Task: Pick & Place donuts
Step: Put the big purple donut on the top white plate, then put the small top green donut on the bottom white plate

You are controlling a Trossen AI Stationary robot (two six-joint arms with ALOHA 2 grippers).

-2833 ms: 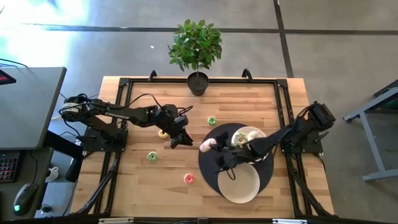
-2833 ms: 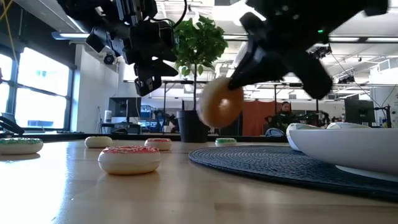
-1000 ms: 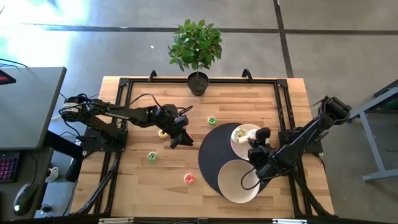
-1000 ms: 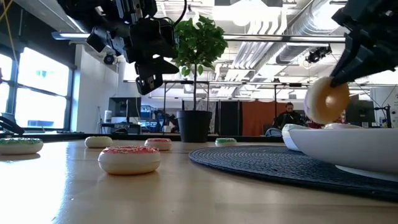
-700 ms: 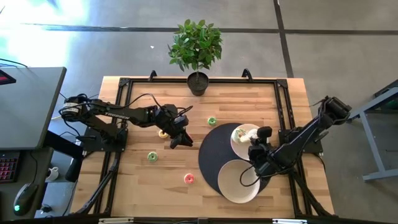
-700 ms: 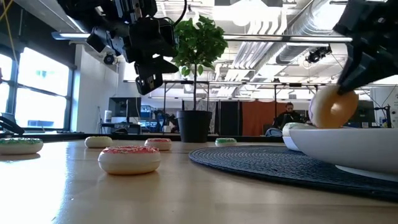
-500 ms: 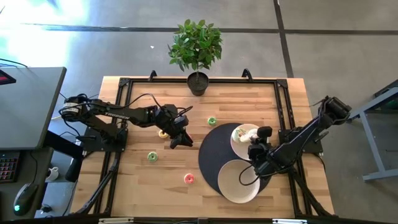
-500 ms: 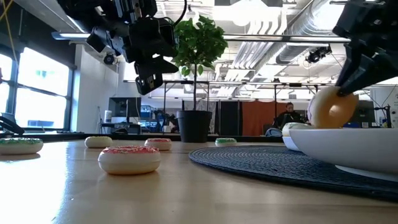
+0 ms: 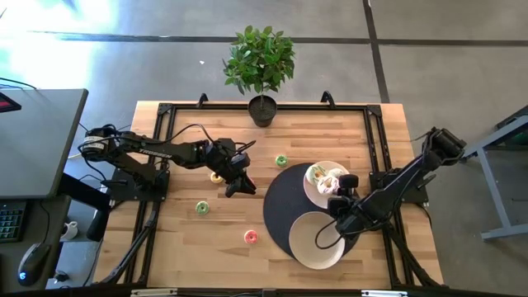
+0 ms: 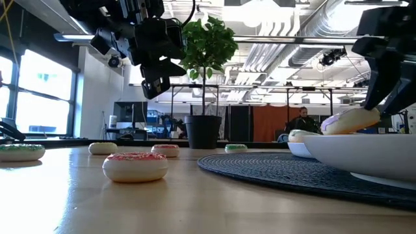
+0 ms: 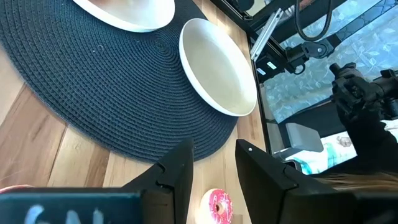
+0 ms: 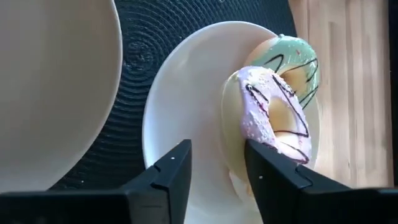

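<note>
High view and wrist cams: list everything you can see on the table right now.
table: one, wooden, under both arms
mat: one, dark, table's right half
plates: two, white, on the mat
large donuts: three, pink-frosted, green-frosted and whitish, far plate
small donuts: four seen from above, two green, yellow, pink, bare wood
plant: one, green, back edge
left gripper: one, dark, open, raised by the yellow donut
right gripper: one, dark, open, over the far plate

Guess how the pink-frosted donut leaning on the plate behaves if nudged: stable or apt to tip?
Probably apt to tip: the pink-frosted donut stands tilted on edge against the green-frosted donut, not flat on the plate. Its ring shape suggests it could roll if pushed sideways. It looks rigid, since it keeps its shape while leaning.
</note>
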